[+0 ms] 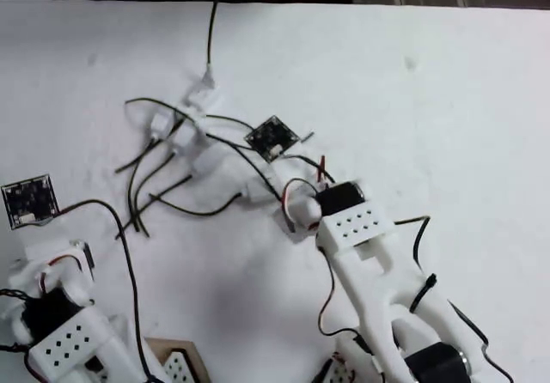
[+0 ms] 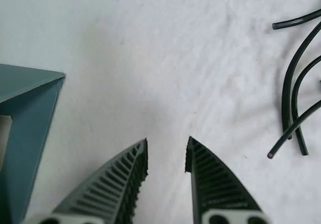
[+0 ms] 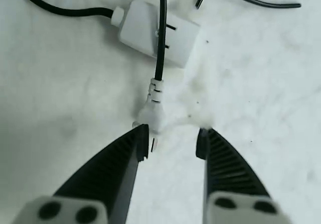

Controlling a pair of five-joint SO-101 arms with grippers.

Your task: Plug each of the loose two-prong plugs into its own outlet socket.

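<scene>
My right gripper (image 3: 173,138) is open just above the table. A small white two-prong plug (image 3: 153,111) lies at the tip of one finger, outside the gap and not gripped. Its black cable runs away over a white outlet socket block (image 3: 155,33) a little farther off. From above, that block (image 1: 256,188) lies just ahead of my right arm (image 1: 357,224), at the edge of a tangle of white plugs, sockets (image 1: 196,112) and black cables. My left gripper (image 2: 166,148) is open over bare white table with nothing between its fingers, at the table's near left.
A dark teal flat-sided object (image 2: 25,133) stands close beside my left gripper. Loose black cable ends (image 2: 296,108) lie off to its other side. Two small black circuit boards (image 1: 30,198) (image 1: 273,136) are mounted on my arms, one on each. The far and right parts are bare white surface.
</scene>
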